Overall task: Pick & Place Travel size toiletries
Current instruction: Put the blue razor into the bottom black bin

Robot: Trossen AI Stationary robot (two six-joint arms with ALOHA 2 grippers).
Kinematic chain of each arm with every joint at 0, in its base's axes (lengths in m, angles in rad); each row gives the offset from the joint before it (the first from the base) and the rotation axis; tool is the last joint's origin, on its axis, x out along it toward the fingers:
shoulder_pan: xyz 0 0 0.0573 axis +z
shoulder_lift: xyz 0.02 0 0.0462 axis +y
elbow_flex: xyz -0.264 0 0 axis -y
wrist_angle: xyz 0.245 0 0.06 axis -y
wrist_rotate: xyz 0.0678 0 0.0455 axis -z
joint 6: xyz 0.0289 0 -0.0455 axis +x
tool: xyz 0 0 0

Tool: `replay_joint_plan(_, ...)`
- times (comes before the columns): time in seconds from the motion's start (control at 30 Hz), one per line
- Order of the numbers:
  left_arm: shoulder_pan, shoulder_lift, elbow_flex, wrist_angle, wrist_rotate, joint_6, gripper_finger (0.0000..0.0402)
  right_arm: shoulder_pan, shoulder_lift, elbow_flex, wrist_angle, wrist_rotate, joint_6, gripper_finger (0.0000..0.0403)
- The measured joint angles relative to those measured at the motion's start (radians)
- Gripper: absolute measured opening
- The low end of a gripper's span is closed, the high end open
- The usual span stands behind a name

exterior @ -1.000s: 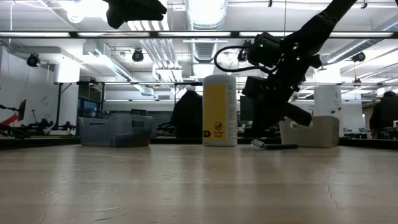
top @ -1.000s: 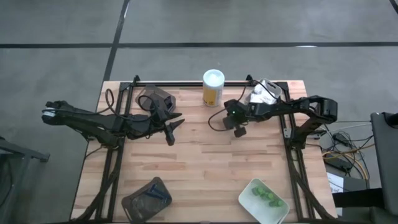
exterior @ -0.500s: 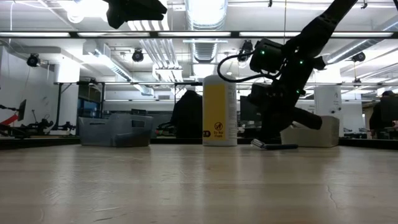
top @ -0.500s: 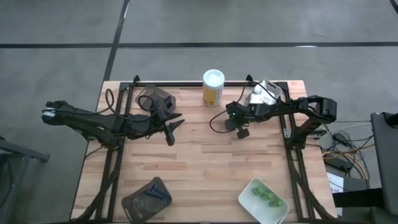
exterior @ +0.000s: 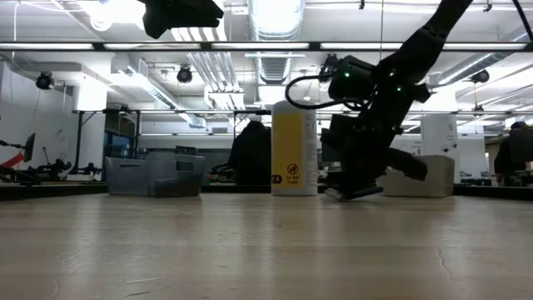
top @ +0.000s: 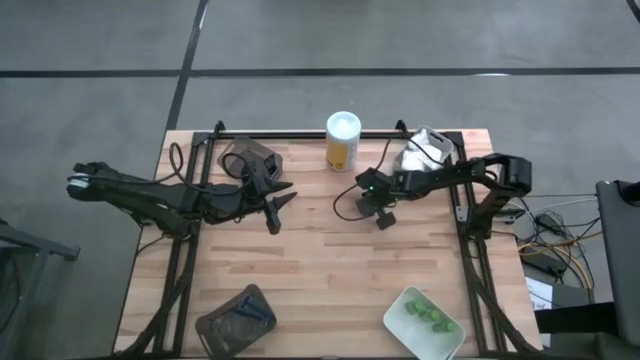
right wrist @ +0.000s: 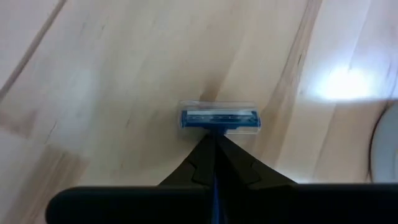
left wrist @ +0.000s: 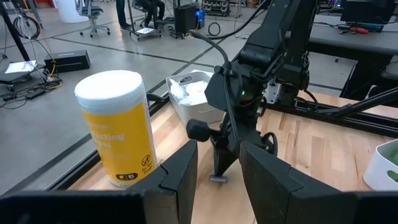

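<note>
A thin razor with a blue head under a clear cap (right wrist: 219, 118) sticks out past the tips of my right gripper (right wrist: 214, 140), which is shut on it low over the table's middle right (top: 383, 217). The yellow white-capped bottle (top: 343, 140) stands upright on its base at the far edge. My left gripper (top: 283, 207) hovers open and empty left of centre, well above the table. White packets fill a pale tray (top: 428, 150). Green pieces lie in another pale tray (top: 425, 318). My right gripper pinches the razor's dark-blue handle (right wrist: 215, 177) between its two shut fingers, which lie along the handle. They slant steeply down from the table's right side. The head (left wrist: 219, 178) points down, at or just above the wood; whether it touches, I cannot tell.
A dark tray (top: 250, 158) sits at the far left. Another dark tray (top: 235, 318) at the near left holds a razor. Bare wood (top: 330, 270) lies between the arms. A black rail (top: 300, 135) runs along the far edge.
My right gripper has sunk toward the table and shifted a little toward the near edge, tipping steeper while staying shut. The razor has gone from near level to tilted, head down.
</note>
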Motion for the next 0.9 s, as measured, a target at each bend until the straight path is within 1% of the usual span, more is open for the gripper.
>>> replay_joint_plan(0.17,0.0,0.0,0.0,0.0,0.007,-0.01,0.0127,0.041,0.055,0.059,0.014,0.003,0.005,0.0008)
replay_joint_plan(0.4,0.0,0.0,0.0,0.001,0.008,-0.012,0.0127,0.093,0.147,0.186,0.015,-0.004,0.009,0.0008)
replay_joint_plan(0.7,0.0,0.0,0.0,0.002,0.008,-0.014,0.0127,0.2,0.336,0.42,0.024,-0.009,0.026,0.0008)
replay_joint_plan(0.9,0.0,0.0,0.0,0.002,0.008,-0.017,0.0127,0.238,0.438,0.589,0.01,-0.015,0.061,0.0008)
